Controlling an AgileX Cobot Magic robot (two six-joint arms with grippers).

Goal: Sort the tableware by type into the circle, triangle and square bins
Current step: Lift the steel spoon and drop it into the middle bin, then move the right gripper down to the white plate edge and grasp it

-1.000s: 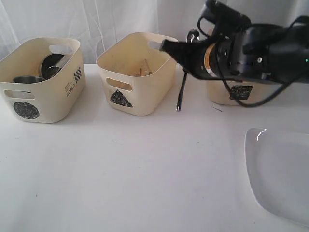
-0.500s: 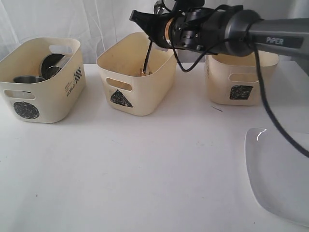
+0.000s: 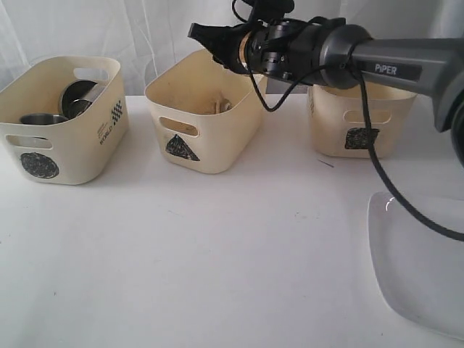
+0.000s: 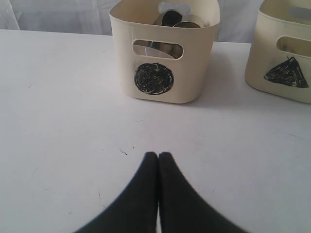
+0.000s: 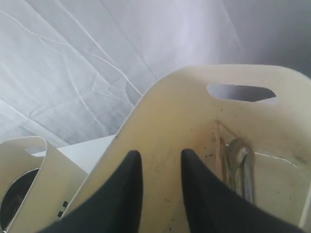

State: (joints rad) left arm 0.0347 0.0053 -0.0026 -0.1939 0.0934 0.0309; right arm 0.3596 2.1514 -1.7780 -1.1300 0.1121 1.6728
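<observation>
My right gripper [image 3: 200,33] hovers open over the triangle bin [image 3: 206,116], and its jaws [image 5: 162,156] hold nothing. A steel spoon [image 5: 241,167] lies inside that bin against its wall, beside a wooden chopstick [image 5: 218,145]. The circle bin [image 3: 61,123] holds a steel mug [image 3: 42,118] and a steel bowl [image 3: 78,96]. At the right edge of the table lies the large white square plate [image 3: 424,261]. My left gripper [image 4: 158,155] is shut and empty, high over the table in front of the circle bin [image 4: 165,58]. The exterior view does not show the left gripper.
The square bin [image 3: 360,123] stands at the back right, partly behind my right arm [image 3: 377,61] and its cable [image 3: 384,181]. A white curtain hangs behind the bins. White tabletop [image 3: 217,254] stretches in front of the three bins.
The right gripper carried the spoon leftward to above the triangle bin and let it go. The spoon now lies in the bin and the jaws are open.
</observation>
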